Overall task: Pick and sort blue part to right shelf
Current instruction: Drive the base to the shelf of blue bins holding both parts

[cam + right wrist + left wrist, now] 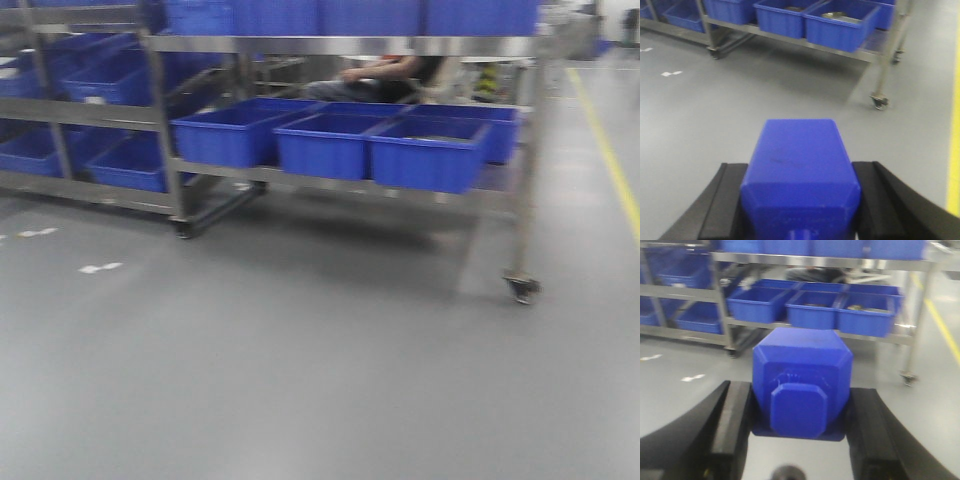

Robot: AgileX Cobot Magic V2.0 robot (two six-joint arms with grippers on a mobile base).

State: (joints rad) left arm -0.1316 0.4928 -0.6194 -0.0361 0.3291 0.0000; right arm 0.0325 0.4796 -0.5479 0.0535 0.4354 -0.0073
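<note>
Clamped between the black fingers of my right pincer (801, 172) sits the blue part (797, 150), filling the right wrist view: boxy, straight-sided, with bevelled shoulders. Its long axis runs out along the fingers and its little nub points back toward the wrist. The jaws stand only as wide as the block, one pad pressed to each flank. So the part lies not ahead of me but already in hand, and the coming move turns on the right shelf (350, 45), which stands well apart, straight ahead and a touch to the right across grey floor (300, 380). By my judgement the right arm must carry it there, once the base has closed the gap. A second rack (90, 110) stands to the left of the shelf. On the lower tier a row of large blue bins (425, 155) faces me. A seated person (380, 80) shows behind the shelf, between its tiers. My left pincer (800, 390) is closed on a tapered blue block (802, 370) with a wide knob cap. A yellow line (610, 150) runs along the floor at the far right. The shelf's castor (522, 287) juts low at its near right leg, and I would steer wide of it. White marks (100, 267) dot the floor on the left.
</note>
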